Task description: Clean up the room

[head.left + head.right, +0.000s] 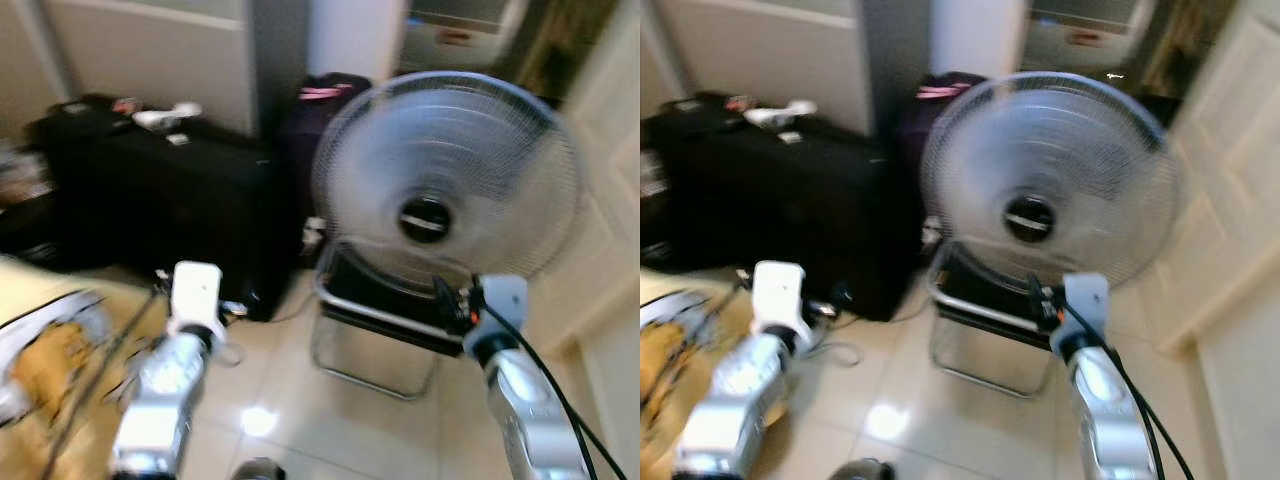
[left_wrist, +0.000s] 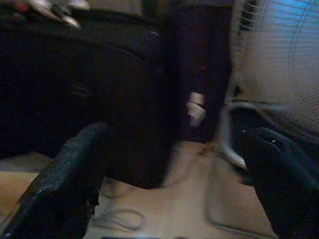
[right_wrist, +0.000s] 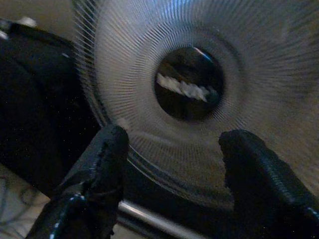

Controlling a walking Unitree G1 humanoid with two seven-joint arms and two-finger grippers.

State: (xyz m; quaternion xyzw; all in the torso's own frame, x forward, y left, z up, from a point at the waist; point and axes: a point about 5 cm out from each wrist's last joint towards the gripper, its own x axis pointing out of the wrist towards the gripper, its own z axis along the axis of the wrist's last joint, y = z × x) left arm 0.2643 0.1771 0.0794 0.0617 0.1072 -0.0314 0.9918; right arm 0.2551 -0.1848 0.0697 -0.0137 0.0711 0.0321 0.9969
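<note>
Fan dead ahead, big round grille facing the robot, dark hub w/ a pale badge at centre. It stands on a metal tube frame on the pale tiled floor, light glare on the tiles nearby. Head views are blurred, so fine detail is lost.

Right tool is up in front of the fan, pointing at the lower grille. Fingers apart, nothing between them, hub sits in the gap in the wrist view. Can't tell if the tips touch the grille. Black cable runs down along the right arm.

Left tool is raised too, left of the fan, aimed at the black case. Fingers wide apart, holding nothing; fan's rim and frame show at one edge of that wrist view.

Black case lies low on the floor left of the fan, a few small pale items on top, too blurred to name. Dark bag w/ a pink stripe stands between the case and the fan, against the wall behind. Thin cord loops on the tiles by the case's near corner.

Far left, yellowish cloth w/ dark lines. Right side, a cream panelled door.
</note>
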